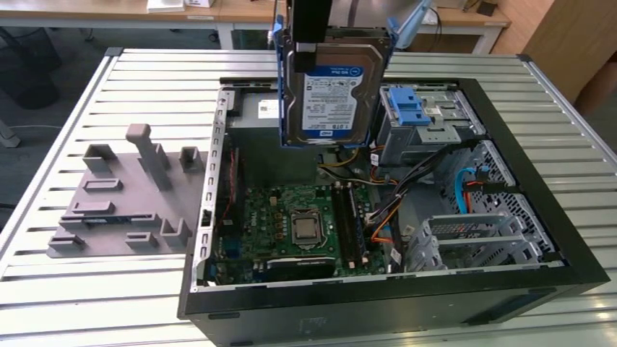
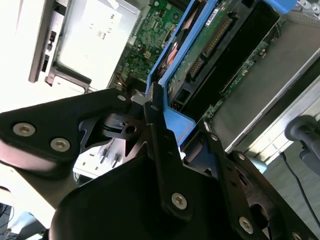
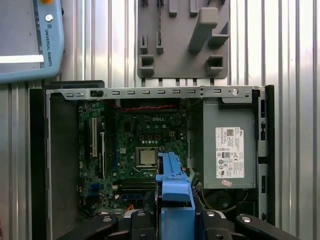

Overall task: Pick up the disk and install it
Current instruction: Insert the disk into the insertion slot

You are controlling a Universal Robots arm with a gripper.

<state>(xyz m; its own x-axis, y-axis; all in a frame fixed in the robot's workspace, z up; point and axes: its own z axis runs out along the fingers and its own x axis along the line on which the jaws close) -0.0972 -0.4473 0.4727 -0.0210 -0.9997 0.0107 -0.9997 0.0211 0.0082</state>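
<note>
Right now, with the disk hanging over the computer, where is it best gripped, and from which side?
Probably by the blue frame at its upper end, from above. The disk hangs upright over the computer case, and the frame gives firm edges; the pincer is shut on it.

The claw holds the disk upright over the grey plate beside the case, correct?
Not quite. The claw does hold the disk upright, but over the open case, not the grey plate, as the exterior view shows.
</note>
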